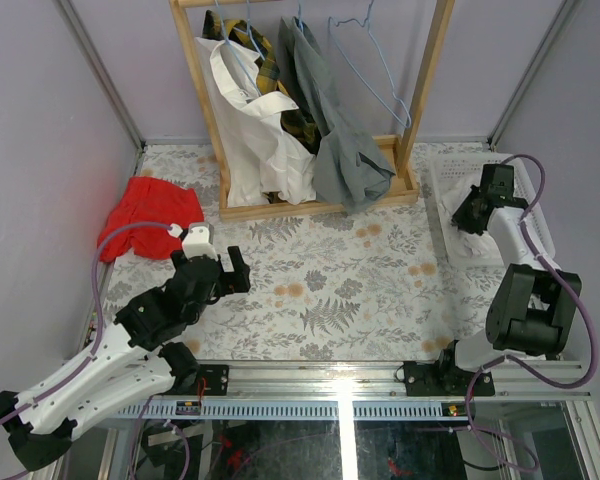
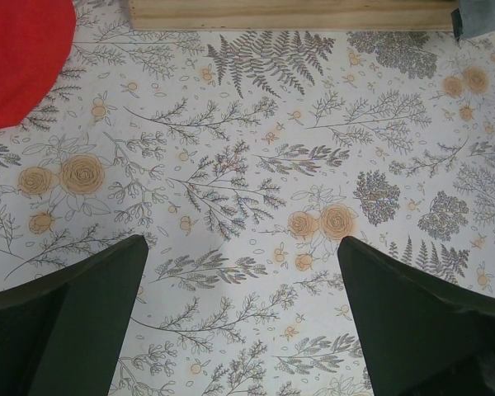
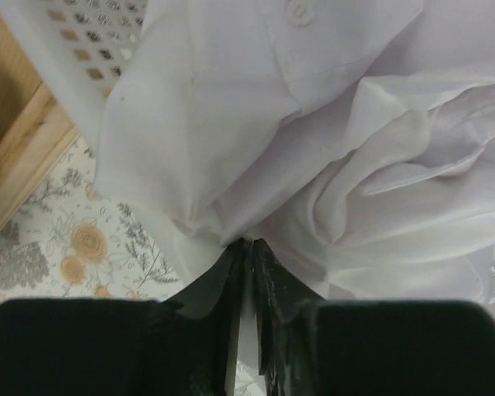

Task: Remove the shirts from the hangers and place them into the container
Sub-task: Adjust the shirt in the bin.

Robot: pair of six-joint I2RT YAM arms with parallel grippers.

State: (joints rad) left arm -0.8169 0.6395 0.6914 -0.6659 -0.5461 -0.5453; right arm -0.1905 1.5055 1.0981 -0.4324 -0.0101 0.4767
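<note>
A: Where is the left gripper (image 2: 241, 241)?

B: Low over the floral-printed tablecloth (image 1: 340, 290), near the crumpled red cloth (image 1: 150, 210). Its 2 dark fingers (image 2: 74, 313) are spread wide, and only the printed flowers show between them.

A: And the right gripper (image 3: 243, 244)?

B: It hangs over the white perforated plastic basket (image 1: 442, 172) at the table's right side. Its fingers stand almost together, with just a thin slit between them. The tips rest against a fold of the crumpled white button-up shirt (image 3: 355, 140) lying in that basket. I cannot tell whether any cloth is pinched.

A: Is that shirt fully inside?

B: Mostly. In the right wrist view, 1 part of it seems to hang over the basket's wall towards the table.

A: What about the other shirts?

B: 3 hang from the light wooden rack frame (image 1: 435, 60), which stands at the far side of the table, just left of the basket. A white collared shirt (image 1: 255, 140) is on the left, with a yellow-and-black plaid shirt (image 1: 267, 62) behind it. A grey shirt (image 1: 345, 150) is in the middle, and its hem spills over the rack's base rail.

A: Any hanger without a shirt?

B: 1 thin light-blue wire hanger (image 1: 365, 88) hangs bare at the right end of the rack.
</note>
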